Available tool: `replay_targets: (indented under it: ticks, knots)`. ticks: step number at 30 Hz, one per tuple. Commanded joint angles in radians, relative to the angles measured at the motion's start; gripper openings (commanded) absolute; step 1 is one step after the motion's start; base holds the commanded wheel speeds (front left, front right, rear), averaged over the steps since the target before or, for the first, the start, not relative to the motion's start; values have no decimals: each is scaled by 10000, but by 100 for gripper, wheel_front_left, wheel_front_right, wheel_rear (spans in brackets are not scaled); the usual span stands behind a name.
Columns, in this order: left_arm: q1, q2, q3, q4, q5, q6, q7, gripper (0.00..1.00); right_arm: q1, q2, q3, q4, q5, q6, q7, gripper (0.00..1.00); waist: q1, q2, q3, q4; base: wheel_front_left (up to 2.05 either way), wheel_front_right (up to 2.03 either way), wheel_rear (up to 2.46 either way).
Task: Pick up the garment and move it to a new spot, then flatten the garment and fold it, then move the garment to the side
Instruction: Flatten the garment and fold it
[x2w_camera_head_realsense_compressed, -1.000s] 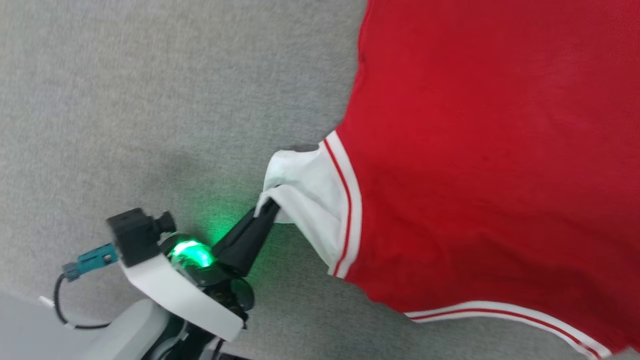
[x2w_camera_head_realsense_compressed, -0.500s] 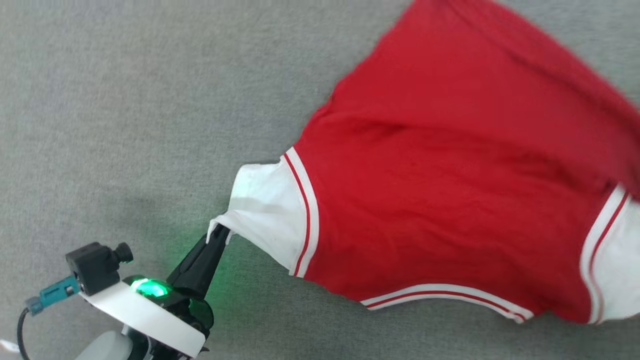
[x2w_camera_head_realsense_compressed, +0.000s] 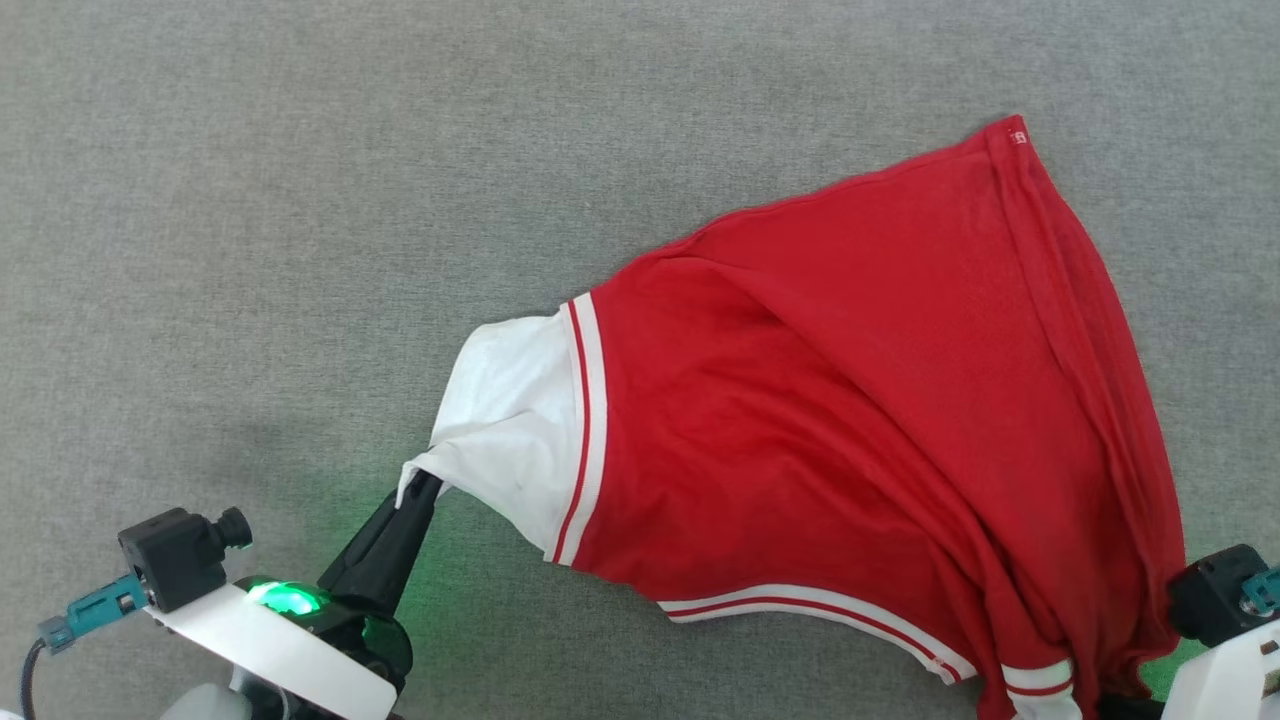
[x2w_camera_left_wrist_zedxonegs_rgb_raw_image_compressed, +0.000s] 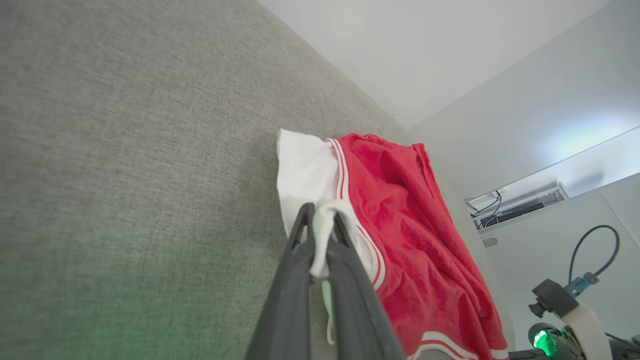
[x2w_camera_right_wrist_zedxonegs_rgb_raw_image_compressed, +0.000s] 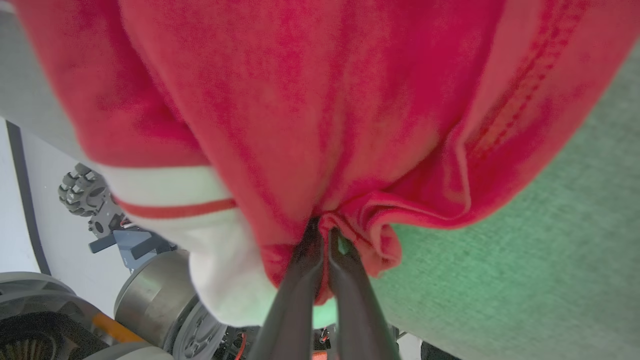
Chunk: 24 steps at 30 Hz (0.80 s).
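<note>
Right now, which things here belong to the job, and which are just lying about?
Job: the garment, red with white sleeves; left claw, shut on a white sleeve; right claw, shut on bunched red cloth.
Just there: grey cloth surface; white wall; small grey wheel.

Nothing here can be read as a word, number or brand. The one candidate is a small red tag (x2w_camera_head_realsense_compressed: 1017, 133) sewn at the far corner of the garment (x2w_camera_head_realsense_compressed: 850, 400), at the end of a stitched edge. It bears a few pale marks, too small and blurred in the head view to make out as letters or figures.
</note>
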Motion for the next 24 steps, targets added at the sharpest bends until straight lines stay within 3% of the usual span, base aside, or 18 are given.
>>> replay_targets:
  ticks: [1,2,3,4,13,17,20,24]
  knots:
    - [104,32,59,1,30,28,-10,0,19,154,33,-119,-110,1,-170,0,0,0,-5,-53,0,0,0]
    - [110,34,61,-5,32,28,-10,0,-106,153,-54,-240,-253,1,-386,15,0,0,-8,-77,0,0,0]
    - [118,38,66,-4,29,28,-10,0,-205,-21,16,-387,-326,1,-548,51,0,0,-17,-98,0,0,0]
    - [128,44,77,-5,27,28,-10,0,-150,-126,-19,-470,-350,1,-672,100,0,0,-34,-119,0,0,0]
    - [104,-47,187,-120,83,28,-10,0,-428,-601,-2182,-1325,217,-1,-1075,100,0,0,-37,-96,0,0,0]
    - [-203,-120,18,-179,171,28,-8,0,-1680,-977,-3176,-1256,433,1,-1169,100,0,0,193,142,0,0,0]
    - [-464,-224,-123,-178,216,28,-8,0,-3286,-1297,-2920,-627,109,1,-1637,100,0,0,451,345,0,0,0]
    - [-834,-345,-366,-99,243,28,-8,0,-5689,-1307,-1314,819,-440,1,-2177,100,0,0,735,559,0,0,0]
